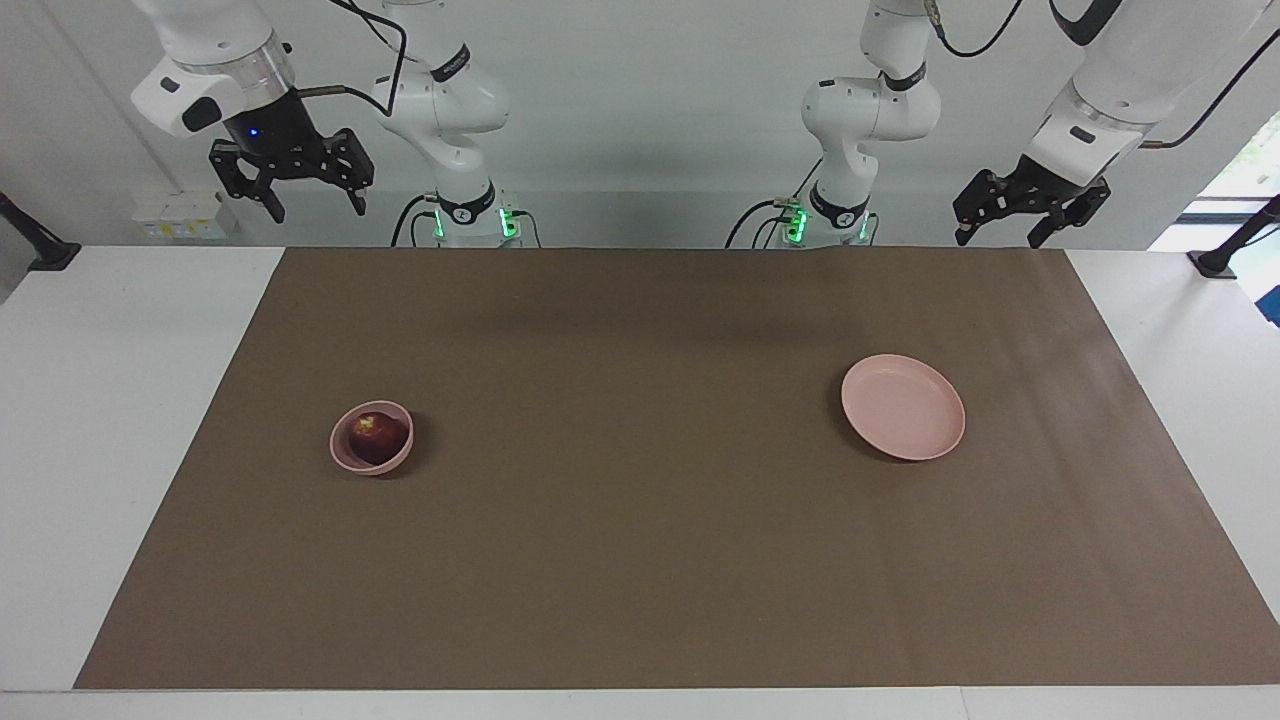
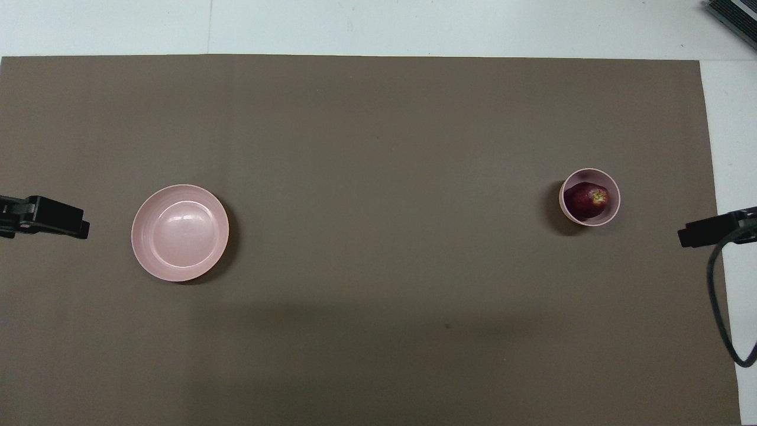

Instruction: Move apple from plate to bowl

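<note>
Sitting inside the bowl (image 1: 372, 437), the apple (image 1: 379, 437) showed its yellowish patch upward; judged from that, the transfer looked already made, with no further pick called for. Taking the bowl as the landmark, the plate (image 1: 903, 407) lay well apart from it toward the left arm's end of the table, bare, on the same brown mat (image 1: 640, 560).

The right gripper (image 1: 291, 178) hung high out at the bowl's end of the table, about level with the bowl front to back, jaws spread and holding nothing. The left gripper (image 1: 1029, 207) hung likewise raised at the plate's end, also spread and empty.

Round as the apple was, it offered no long axis to align with. Of the two, the right gripper was the closer to the bowl. Nothing stood between either gripper and the bowl.
</note>
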Available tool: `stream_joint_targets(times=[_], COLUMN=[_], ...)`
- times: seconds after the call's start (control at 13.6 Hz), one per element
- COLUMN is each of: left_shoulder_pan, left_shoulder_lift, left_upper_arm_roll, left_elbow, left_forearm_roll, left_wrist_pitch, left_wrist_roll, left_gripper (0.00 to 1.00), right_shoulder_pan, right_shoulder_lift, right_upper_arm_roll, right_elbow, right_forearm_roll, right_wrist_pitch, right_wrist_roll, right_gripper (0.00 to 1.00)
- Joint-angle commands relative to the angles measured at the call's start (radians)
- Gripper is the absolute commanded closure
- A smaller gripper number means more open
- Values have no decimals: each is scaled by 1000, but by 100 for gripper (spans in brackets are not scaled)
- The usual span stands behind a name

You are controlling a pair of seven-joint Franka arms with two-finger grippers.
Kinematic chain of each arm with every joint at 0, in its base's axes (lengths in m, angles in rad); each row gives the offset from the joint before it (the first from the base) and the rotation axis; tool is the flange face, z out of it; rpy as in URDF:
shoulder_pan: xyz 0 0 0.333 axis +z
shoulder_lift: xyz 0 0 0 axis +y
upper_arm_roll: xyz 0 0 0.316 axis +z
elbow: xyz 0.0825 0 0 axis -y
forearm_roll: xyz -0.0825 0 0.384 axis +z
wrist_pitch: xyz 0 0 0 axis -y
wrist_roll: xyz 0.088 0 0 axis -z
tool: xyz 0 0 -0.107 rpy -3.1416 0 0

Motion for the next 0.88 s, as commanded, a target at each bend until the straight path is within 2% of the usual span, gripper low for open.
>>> stream_joint_targets(times=[0.0,0.29,0.81], left_shoulder_pan=[1,1,1], left_shoulder_lift=[-16,-16,-16], left_upper_arm_roll=[0,0,0], left_elbow=[-5,-5,-5], left_forearm_roll=[10,10,10], left_wrist_pitch=[-17,-17,-17], left_wrist_roll=[4,4,4], left_gripper=[0,0,0], right_shoulder_pan=[-9,-9,-4], right_shoulder_lift=[-16,-28,-25], right_upper_arm_roll=[-1,-1,-1], right_elbow=[-18,-42,-36], right_forearm_roll=[14,3,-17], right_wrist_pitch=[2,47,36], right_wrist_roll=[-21,-20,-23], right_gripper=[0,0,0])
